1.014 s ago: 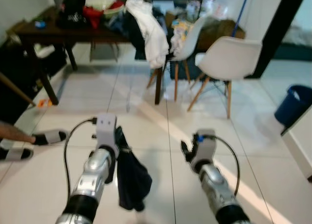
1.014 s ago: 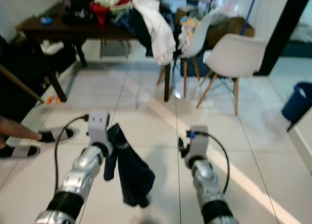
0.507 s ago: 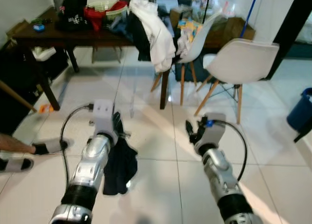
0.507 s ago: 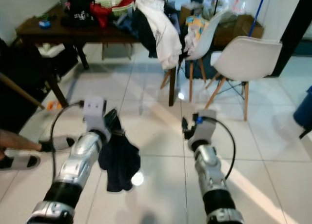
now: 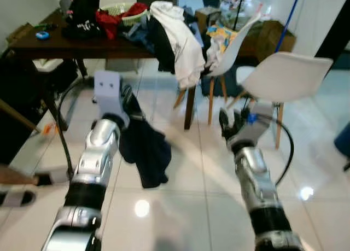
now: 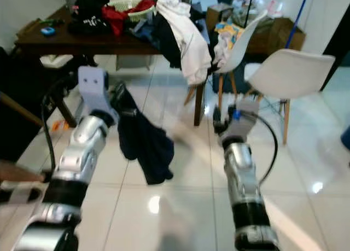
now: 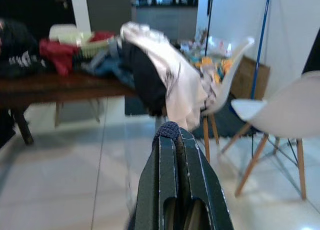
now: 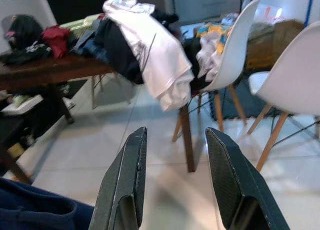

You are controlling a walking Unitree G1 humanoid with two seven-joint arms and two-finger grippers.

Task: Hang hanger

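Note:
A dark navy garment (image 5: 145, 150) hangs in the air from my left gripper (image 5: 129, 102), which is raised at the left and shut on its top edge. In the left wrist view the two fingers (image 7: 176, 182) press together on a bit of dark cloth (image 7: 167, 131). My right gripper (image 5: 232, 121) is raised at the right, open and holding nothing; the right wrist view shows its fingers (image 8: 125, 182) spread apart, with a fold of the navy garment (image 8: 35, 210) in the corner. No hanger can be made out.
A dark wooden table (image 5: 71, 43) piled with clothes stands ahead, a white shirt (image 5: 178, 35) draped off its corner. Two white chairs (image 5: 284, 76) stand to the right. A person's socked feet are at the left edge. Glossy tiled floor (image 5: 180, 207) lies in front.
Both arms have risen. The left gripper has lifted the navy garment higher, and it swings out to the right. The camera has moved closer to the table.

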